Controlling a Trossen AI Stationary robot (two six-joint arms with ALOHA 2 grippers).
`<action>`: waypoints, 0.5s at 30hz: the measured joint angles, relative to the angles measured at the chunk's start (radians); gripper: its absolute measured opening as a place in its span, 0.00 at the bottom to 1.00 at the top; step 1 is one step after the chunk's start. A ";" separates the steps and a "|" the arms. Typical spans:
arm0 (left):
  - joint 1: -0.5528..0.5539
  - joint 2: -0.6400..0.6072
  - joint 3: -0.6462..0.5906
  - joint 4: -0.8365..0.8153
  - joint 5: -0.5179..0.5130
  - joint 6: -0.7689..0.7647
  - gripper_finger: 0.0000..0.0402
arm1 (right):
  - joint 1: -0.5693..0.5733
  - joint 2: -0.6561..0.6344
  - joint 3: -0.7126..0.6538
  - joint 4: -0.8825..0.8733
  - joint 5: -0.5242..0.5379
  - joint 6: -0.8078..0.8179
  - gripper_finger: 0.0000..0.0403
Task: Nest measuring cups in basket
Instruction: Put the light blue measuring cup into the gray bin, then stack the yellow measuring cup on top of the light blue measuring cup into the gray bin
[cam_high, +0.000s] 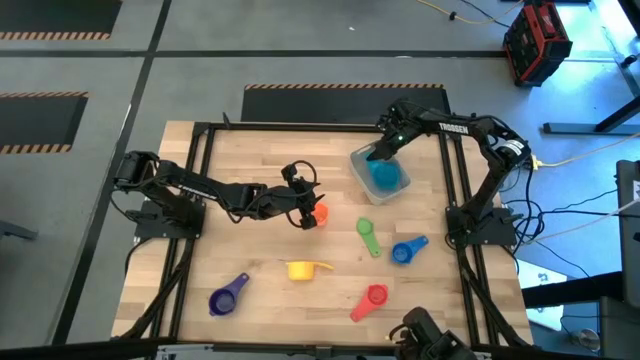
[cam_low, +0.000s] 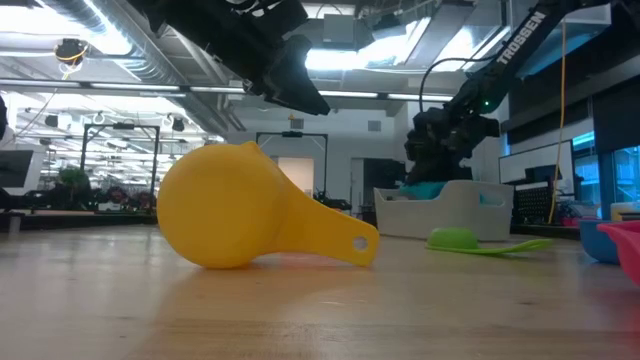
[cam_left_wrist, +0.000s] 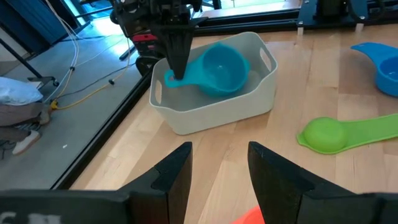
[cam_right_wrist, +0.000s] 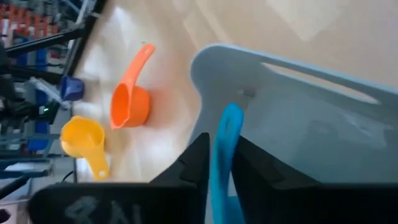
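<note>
Right tool (cam_left_wrist: 176, 73) down inside basket (cam_high: 362, 160) — opening around light blue cup (cam_left_wrist: 221, 67) handle. Left tool (cam_high: 308, 213) beside basket, partly open — over orange cup (cam_right_wrist: 129, 104).

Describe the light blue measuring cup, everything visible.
The light blue measuring cup is a round glossy plastic scoop with a short flat handle. It sits tilted inside the basket, bowl open and empty. The right gripper is opening around its handle from above, by the basket's corner. No other cup touches it.
</note>
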 joint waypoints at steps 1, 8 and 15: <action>0.000 0.000 0.000 0.000 0.000 0.000 0.37 | 0.000 0.000 0.000 0.002 0.000 0.001 0.21; 0.000 0.000 0.000 0.000 0.000 0.000 0.37 | -0.002 0.000 -0.001 0.029 -0.013 -0.020 0.37; 0.000 0.000 0.000 0.000 0.000 0.000 0.37 | -0.023 -0.003 0.023 0.005 -0.023 -0.097 0.39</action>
